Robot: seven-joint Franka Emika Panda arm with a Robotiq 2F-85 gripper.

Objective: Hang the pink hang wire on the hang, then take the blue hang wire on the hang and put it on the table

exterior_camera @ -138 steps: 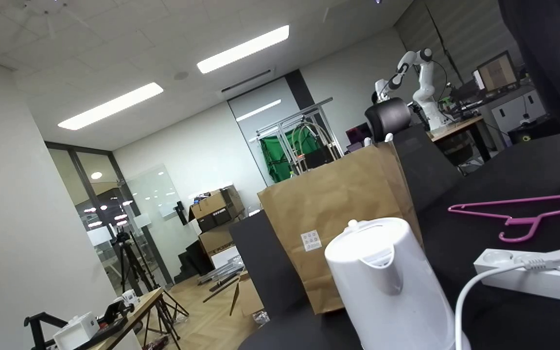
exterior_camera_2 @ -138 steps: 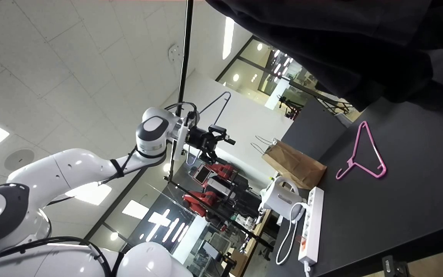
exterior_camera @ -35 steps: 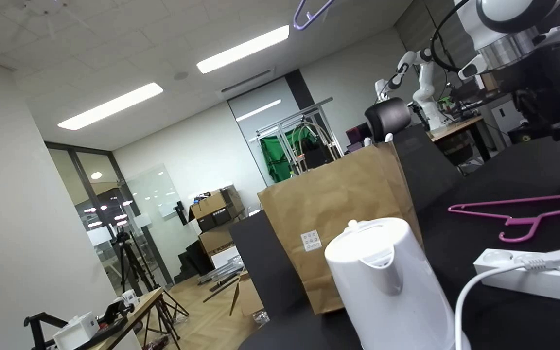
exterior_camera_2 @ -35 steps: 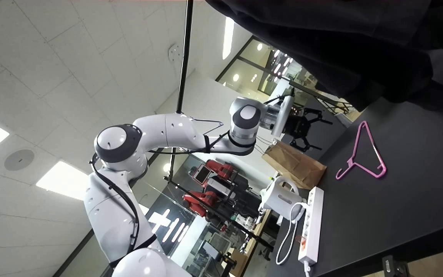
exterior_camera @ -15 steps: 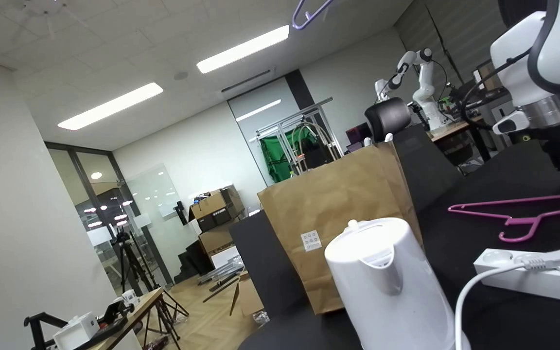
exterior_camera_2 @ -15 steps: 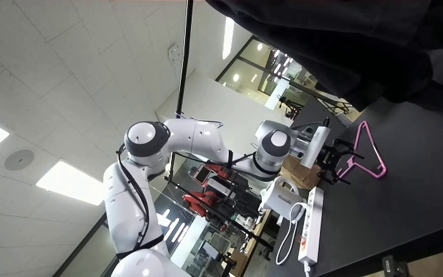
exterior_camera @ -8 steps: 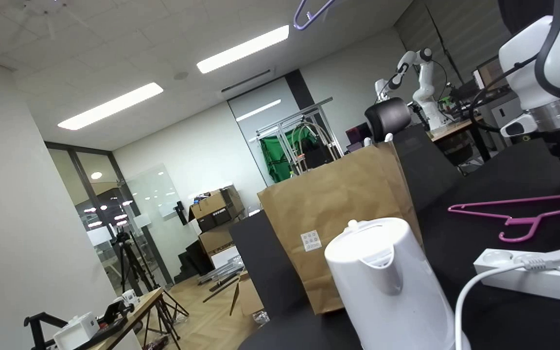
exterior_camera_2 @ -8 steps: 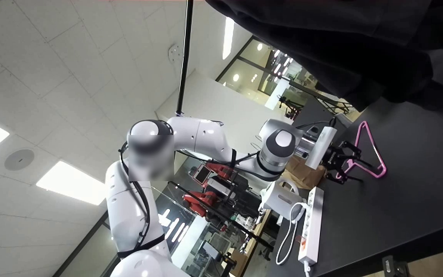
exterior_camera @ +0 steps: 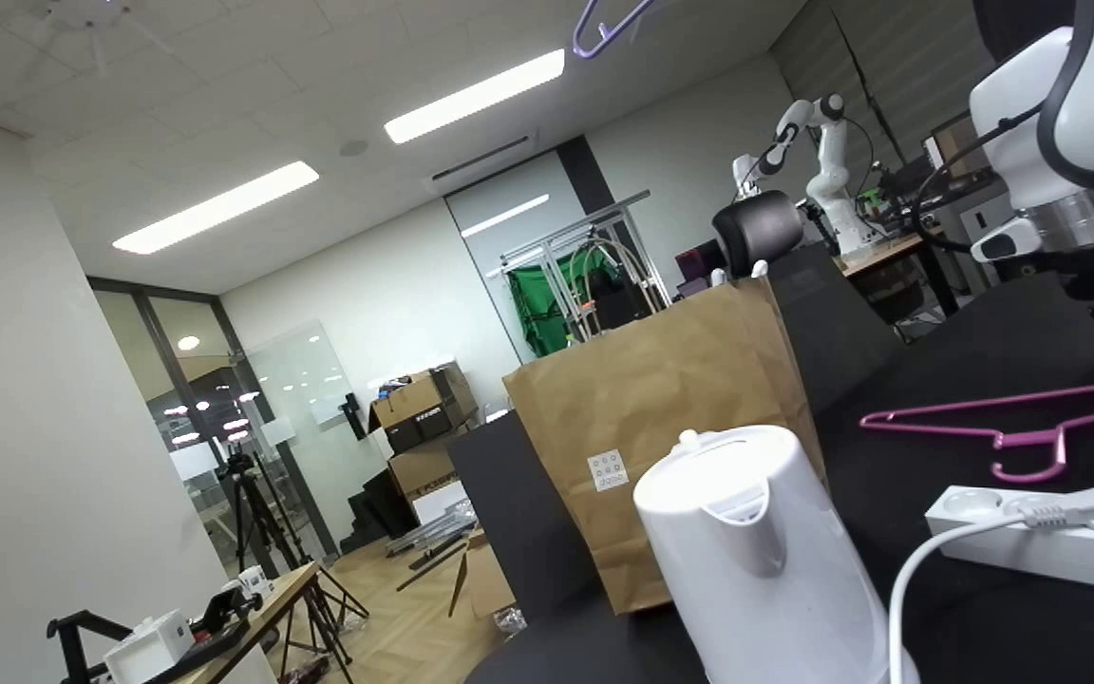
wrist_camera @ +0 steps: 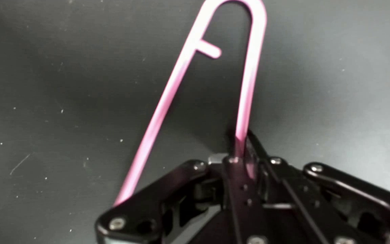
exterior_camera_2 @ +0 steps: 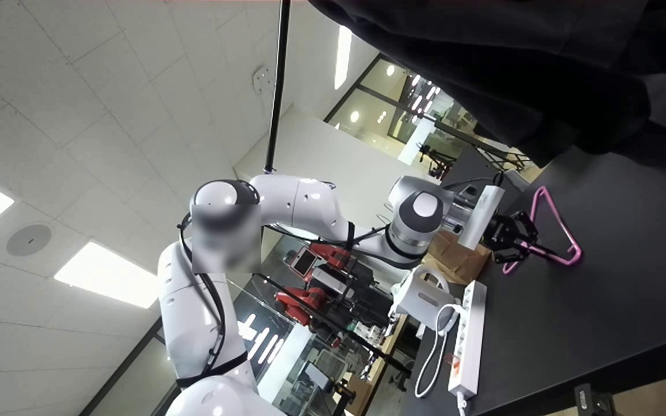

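The pink hang wire (wrist_camera: pixel 170 91) lies on the dark table (exterior_camera_2: pixel 610 312), one of its rods running between my fingers. My gripper (wrist_camera: pixel 240 144) is shut on that rod, pointing down at the tabletop. In both exterior views the pink hang wire (exterior_camera: pixel 1031 439) is partly covered by the gripper (exterior_camera_2: pixel 546 252) or cut off by the frame edge. The blue hang wire (exterior_camera: pixel 588 54) shows one corner at the top of an exterior view, high above the table. Elsewhere my arm hides most of it, near the black pole (exterior_camera_2: pixel 276 86) of the hang.
A white kettle (exterior_camera: pixel 775 570) and a brown paper bag (exterior_camera: pixel 661 408) stand on the table beside the pink hang wire. Close to its hook lies a white power strip (exterior_camera_2: pixel 467 341) with a looping cord (exterior_camera_2: pixel 425 370). Dark clothing (exterior_camera_2: pixel 541 75) fills the upper right of an exterior view.
My arm has come down from high up to the table, and the open fingers have closed on the pink hang wire, which shifted and turned slightly. Earlier, the blue hang wire changed position up high.
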